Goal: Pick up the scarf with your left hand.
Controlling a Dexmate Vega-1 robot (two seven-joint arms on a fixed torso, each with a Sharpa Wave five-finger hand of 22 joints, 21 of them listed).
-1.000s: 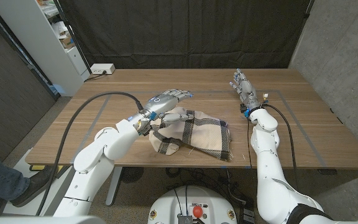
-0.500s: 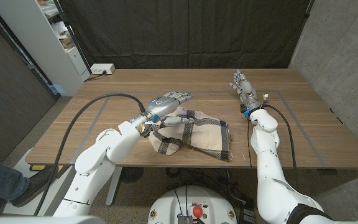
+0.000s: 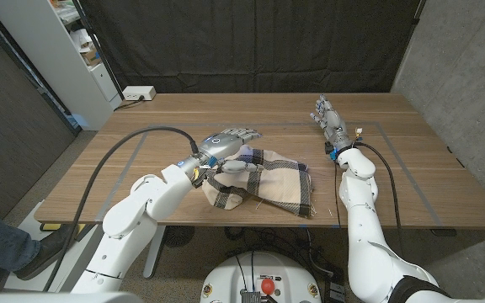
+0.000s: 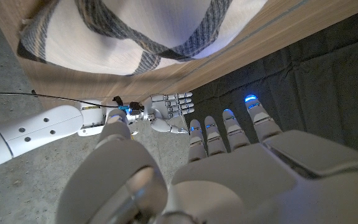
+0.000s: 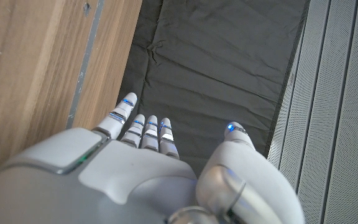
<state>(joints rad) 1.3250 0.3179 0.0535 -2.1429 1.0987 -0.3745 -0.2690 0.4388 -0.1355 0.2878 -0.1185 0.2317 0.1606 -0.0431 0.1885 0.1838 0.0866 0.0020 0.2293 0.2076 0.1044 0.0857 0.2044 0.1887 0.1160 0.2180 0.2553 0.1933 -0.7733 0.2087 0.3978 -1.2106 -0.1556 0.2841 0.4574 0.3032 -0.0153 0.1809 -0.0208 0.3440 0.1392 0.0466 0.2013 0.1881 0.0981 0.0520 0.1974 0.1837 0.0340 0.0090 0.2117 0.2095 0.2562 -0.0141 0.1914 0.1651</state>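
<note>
Near the frame's lower middle we see the soft, light scarf (image 3: 263,183) crumpled on the surface (image 3: 411,168), our left robot hand (image 3: 226,141) hovering released above its raised left fold, likely the best grip, right robot hand (image 3: 327,114) released beyond.

wooden table (image 3: 411,151); black curtain (image 3: 251,42) behind; white shelf (image 3: 74,50); power strip (image 3: 138,93) on far corner

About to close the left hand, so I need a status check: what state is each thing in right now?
Scarf: crumpled on the table, not lifted.
Left hand: open, fingers extended, above the scarf's left end; contact unclear.
Right hand: open, holding nothing, on the table's right side, apart from the scarf.
Table: bears the scarf near its front edge.
</note>
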